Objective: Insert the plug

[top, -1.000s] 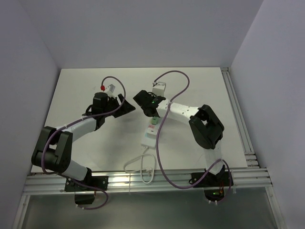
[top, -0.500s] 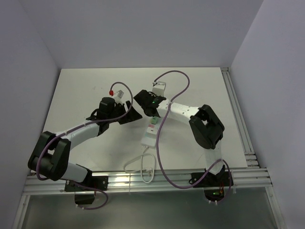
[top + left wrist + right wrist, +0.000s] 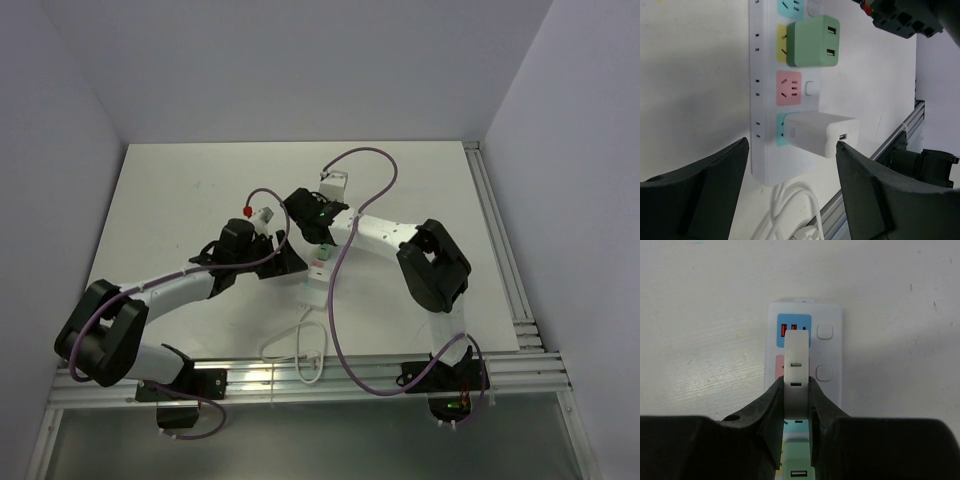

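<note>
Hanging over the far end of the power strip, one white plug is pinched between the closed fingers of the right gripper, above the blue socket and pink socket; whether it touches them cannot be told. Two round buttons are seen beside those sockets. Two adapters are seated nearer along the strip, one green adapter and one white adapter. The left gripper is spread wide and empty by the strip's near end, where one white cable is looped.
</note>
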Motion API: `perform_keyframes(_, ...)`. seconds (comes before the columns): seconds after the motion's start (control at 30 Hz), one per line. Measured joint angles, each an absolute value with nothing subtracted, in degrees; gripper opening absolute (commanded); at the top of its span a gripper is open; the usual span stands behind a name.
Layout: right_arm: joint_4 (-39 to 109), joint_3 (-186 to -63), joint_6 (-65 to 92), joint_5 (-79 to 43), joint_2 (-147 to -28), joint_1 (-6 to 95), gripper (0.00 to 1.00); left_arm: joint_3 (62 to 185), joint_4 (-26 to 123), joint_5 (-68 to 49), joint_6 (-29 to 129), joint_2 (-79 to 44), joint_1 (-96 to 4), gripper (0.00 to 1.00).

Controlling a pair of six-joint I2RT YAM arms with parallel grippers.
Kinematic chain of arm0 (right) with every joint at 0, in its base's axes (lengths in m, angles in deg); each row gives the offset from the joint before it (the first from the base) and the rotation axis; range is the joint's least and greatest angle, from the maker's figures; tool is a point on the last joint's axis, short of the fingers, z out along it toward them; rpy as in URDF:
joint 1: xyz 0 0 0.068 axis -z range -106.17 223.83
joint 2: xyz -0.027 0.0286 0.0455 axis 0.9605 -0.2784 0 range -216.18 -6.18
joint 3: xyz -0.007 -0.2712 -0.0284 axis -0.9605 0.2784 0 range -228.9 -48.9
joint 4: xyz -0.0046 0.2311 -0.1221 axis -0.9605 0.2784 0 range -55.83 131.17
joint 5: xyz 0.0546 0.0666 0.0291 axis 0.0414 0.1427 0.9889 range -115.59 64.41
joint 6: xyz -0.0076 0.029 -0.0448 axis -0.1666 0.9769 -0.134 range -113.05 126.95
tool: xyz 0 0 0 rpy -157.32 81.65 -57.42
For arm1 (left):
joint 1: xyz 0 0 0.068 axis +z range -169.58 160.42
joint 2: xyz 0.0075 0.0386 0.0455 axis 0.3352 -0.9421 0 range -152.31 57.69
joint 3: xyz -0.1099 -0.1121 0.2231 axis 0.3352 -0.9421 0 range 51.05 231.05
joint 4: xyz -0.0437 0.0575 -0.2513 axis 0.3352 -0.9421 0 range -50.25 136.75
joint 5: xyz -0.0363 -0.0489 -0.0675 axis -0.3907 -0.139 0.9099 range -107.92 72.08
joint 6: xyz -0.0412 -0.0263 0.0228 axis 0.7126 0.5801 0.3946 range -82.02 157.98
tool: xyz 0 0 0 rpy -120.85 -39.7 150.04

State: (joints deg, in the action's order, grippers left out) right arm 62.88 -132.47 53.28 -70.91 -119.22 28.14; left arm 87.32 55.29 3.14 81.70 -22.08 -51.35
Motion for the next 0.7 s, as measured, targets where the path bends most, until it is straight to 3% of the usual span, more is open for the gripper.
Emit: perform_keyframes(0.7, 61.33, -132.47, 52.45, -69.47, -119.22, 28.86, 0.00, 90.21, 55.51, -0.80, 82.84, -27.28, -56.16, 0.70)
